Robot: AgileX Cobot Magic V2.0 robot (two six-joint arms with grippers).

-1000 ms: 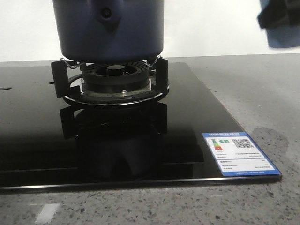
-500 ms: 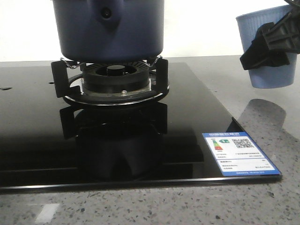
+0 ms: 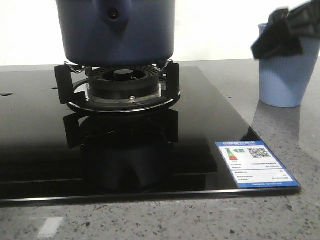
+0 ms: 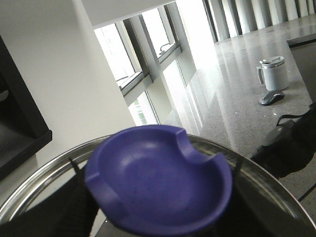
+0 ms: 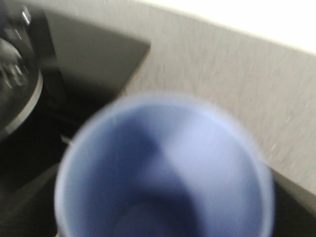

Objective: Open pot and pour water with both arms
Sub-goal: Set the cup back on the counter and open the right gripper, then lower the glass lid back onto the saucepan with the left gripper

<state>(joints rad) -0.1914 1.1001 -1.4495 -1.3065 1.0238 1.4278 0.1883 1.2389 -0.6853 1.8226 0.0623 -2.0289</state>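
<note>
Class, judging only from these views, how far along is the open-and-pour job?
Done: the pour, it seems; the pot's top is out of the front view. In hand: the right gripper is at the pale blue cup's rim on the counter; the left wrist view shows a blue knob close up. Left: letting go of the cup and putting the lid back.

Showing matte dark navy walls on the pot (image 3: 116, 31). Gleaming glossy black, mirror-like, across the glass cooktop (image 3: 200, 125). Looking speckled grey and polished on the stone counter (image 3: 280, 125). Appearing ribbed, matte pale blue plastic on the cup (image 3: 285, 72). Shining as brushed metal around the lid rim (image 4: 29, 190), with a smooth satin blue knob (image 4: 158, 180).
</note>
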